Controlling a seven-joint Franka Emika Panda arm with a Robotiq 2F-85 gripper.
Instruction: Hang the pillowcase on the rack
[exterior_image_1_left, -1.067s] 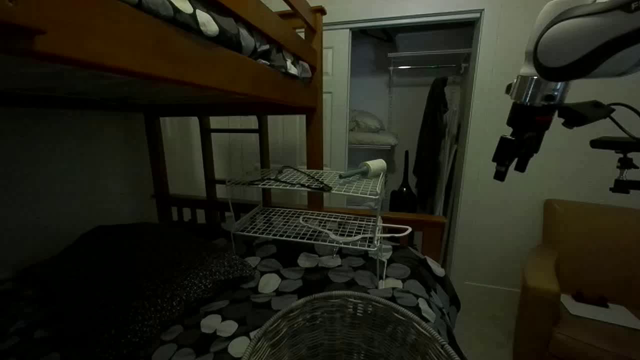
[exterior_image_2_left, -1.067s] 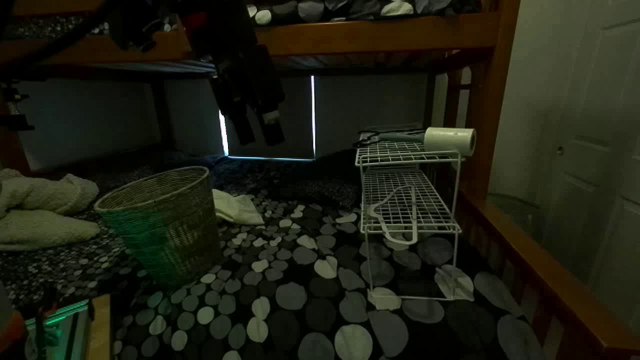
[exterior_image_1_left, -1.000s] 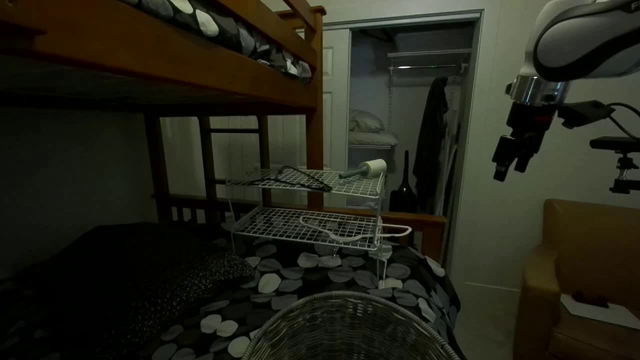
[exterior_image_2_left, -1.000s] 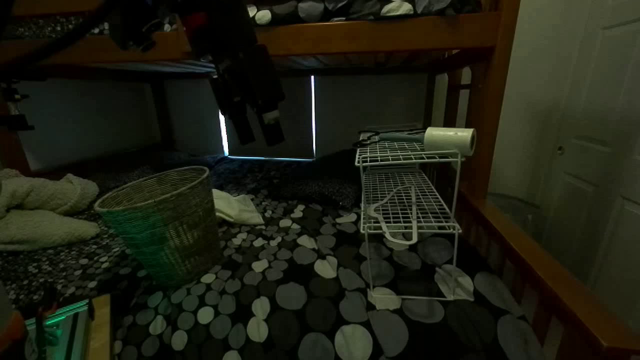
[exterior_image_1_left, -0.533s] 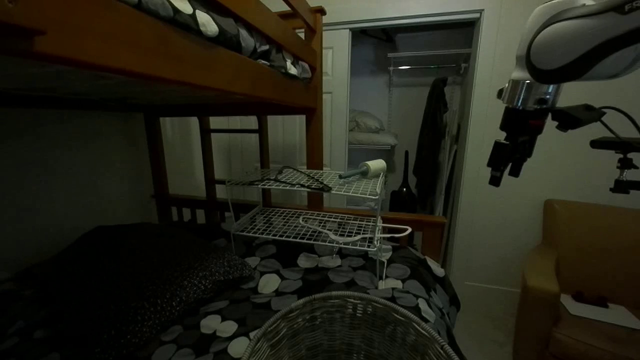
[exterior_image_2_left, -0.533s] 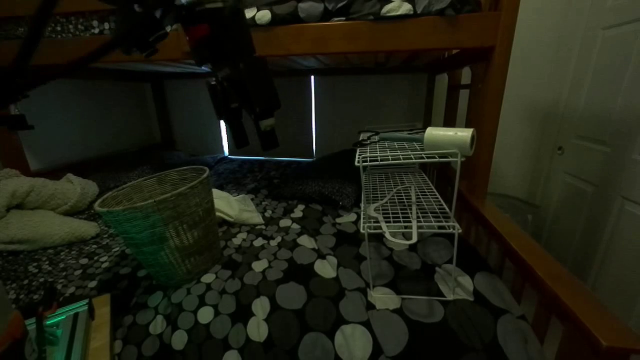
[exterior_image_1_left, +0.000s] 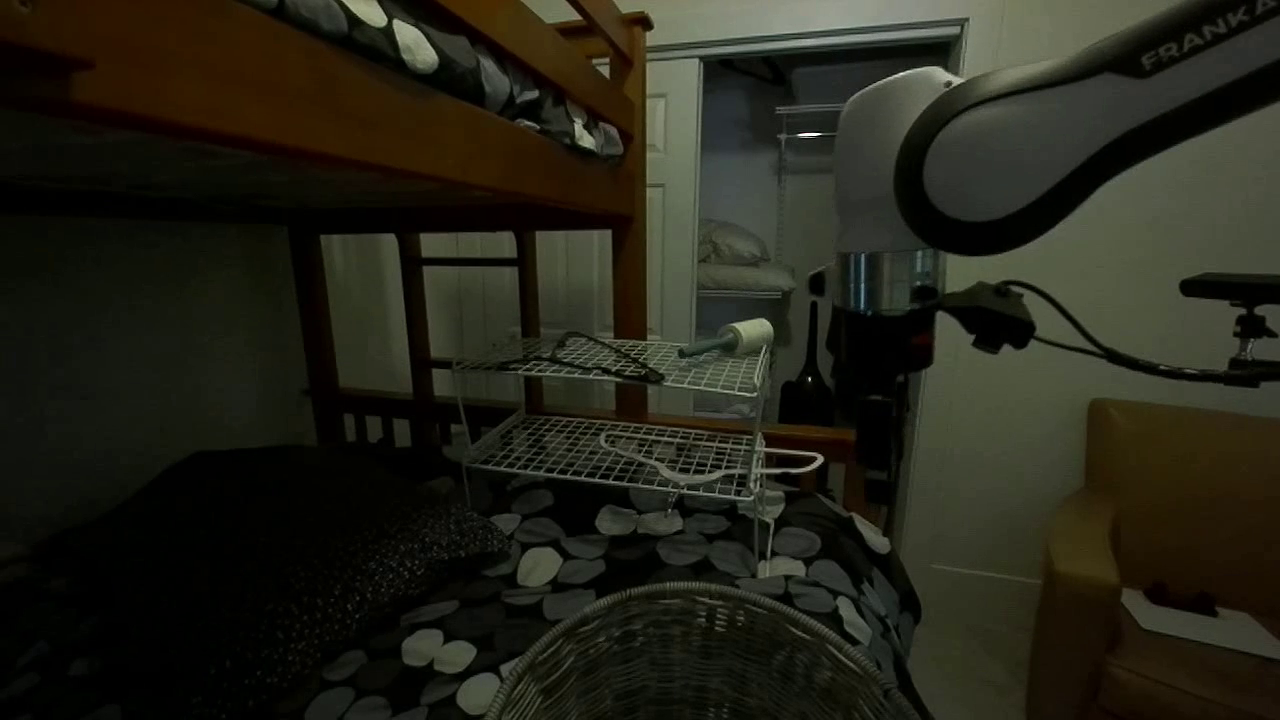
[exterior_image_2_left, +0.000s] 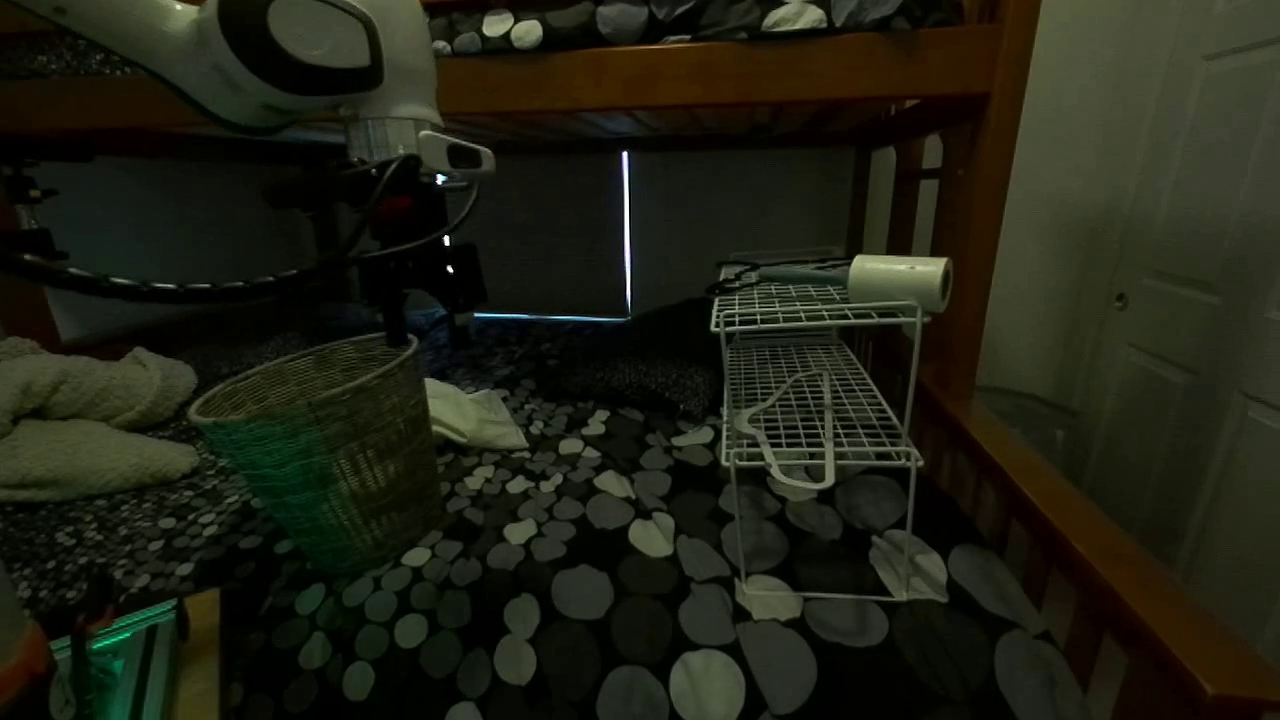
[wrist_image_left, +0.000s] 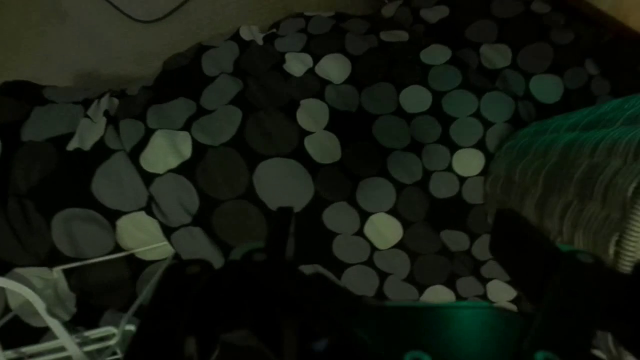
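Note:
A pale folded cloth, likely the pillowcase, lies on the bed behind the basket in an exterior view. It does not show in the wrist view. The white two-tier wire rack stands on the bed, also in an exterior view and at the lower left of the wrist view. My gripper points down above the bed near the basket's rim and the cloth, away from the rack. It is dark in an exterior view. In the wrist view its fingers are wide apart with nothing between them.
A wicker basket stands beside the cloth. A white hanger lies on the lower shelf and sticks out. A black hanger and a lint roller lie on top. The upper bunk rail runs overhead. A fluffy blanket lies beyond the basket.
The arm has swung across and lowered: leftward and down in an exterior view, down toward the basket and cloth in both. The wrist has turned. The rack, basket and cloth have not moved.

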